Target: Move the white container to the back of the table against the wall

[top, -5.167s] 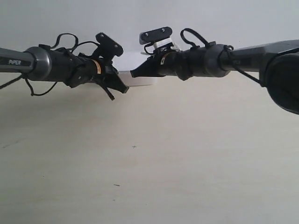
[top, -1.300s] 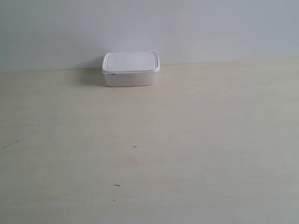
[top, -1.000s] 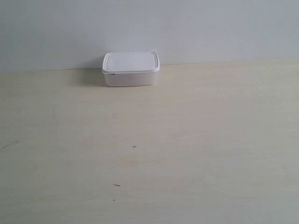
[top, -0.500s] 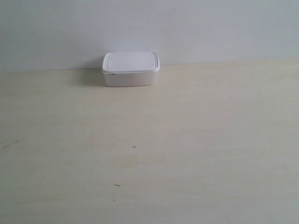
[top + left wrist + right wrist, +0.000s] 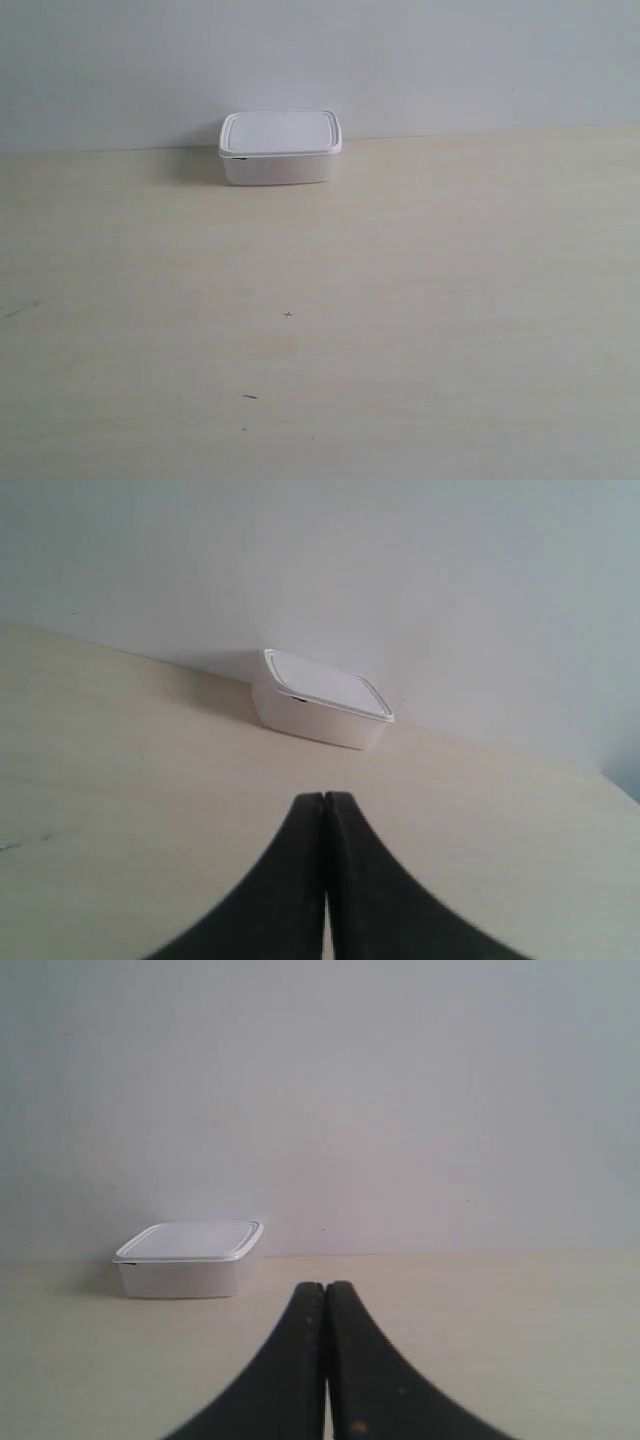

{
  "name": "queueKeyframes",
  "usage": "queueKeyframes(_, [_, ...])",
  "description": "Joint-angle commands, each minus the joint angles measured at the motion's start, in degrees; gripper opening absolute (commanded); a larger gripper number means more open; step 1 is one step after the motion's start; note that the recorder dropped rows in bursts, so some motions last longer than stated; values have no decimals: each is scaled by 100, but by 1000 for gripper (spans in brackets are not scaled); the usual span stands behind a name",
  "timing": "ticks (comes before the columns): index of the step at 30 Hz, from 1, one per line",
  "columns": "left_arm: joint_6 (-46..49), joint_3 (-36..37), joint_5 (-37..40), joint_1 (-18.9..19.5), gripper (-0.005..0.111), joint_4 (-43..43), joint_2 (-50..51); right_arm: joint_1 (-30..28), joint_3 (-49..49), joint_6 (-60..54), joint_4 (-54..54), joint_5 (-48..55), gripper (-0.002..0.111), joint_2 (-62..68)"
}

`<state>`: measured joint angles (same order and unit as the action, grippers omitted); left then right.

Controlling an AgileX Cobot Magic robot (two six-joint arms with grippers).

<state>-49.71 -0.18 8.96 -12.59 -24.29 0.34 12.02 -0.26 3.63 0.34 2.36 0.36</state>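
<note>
White container point(image 5: 280, 147), lid on, sits at back of table point(image 5: 420, 320), right at foot of wall point(image 5: 430, 60). Your left gripper point(image 5: 324, 802): fingers pressed together, nothing held, well apart from container. Your right gripper point(image 5: 325, 1290): fingers likewise closed tight, empty, also well apart from container.

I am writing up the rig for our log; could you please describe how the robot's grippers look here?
Only the wrist views show them. The left gripper has two smooth matte black fingers, narrow at the tips and flaring wide toward the base. The right gripper matches it, with tiny pale specks on one finger. No cables, labels or arm bodies appear.
</note>
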Motion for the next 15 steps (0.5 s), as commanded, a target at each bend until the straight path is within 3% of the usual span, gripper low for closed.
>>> queueKeyframes(1, [-10, 18, -14, 14, 0, -36, -34, -35, 26, -62, -34, -69, 0, -36])
queueKeyframes(5, [107, 18, 1, 14, 0, 95, -34, -35, 26, -62, -34, -69, 0, -36])
queueKeyframes(7, [1074, 18, 142, 14, 0, 268, -34, -35, 26, -62, -34, -69, 0, -36])
queueKeyframes(12, [3831, 18, 550, 14, 0, 1938, -34, -35, 26, -62, -34, -69, 0, -36])
queueKeyframes(15, [4296, 18, 508, 14, 0, 2152, -34, -35, 26, -62, -34, -69, 0, -36])
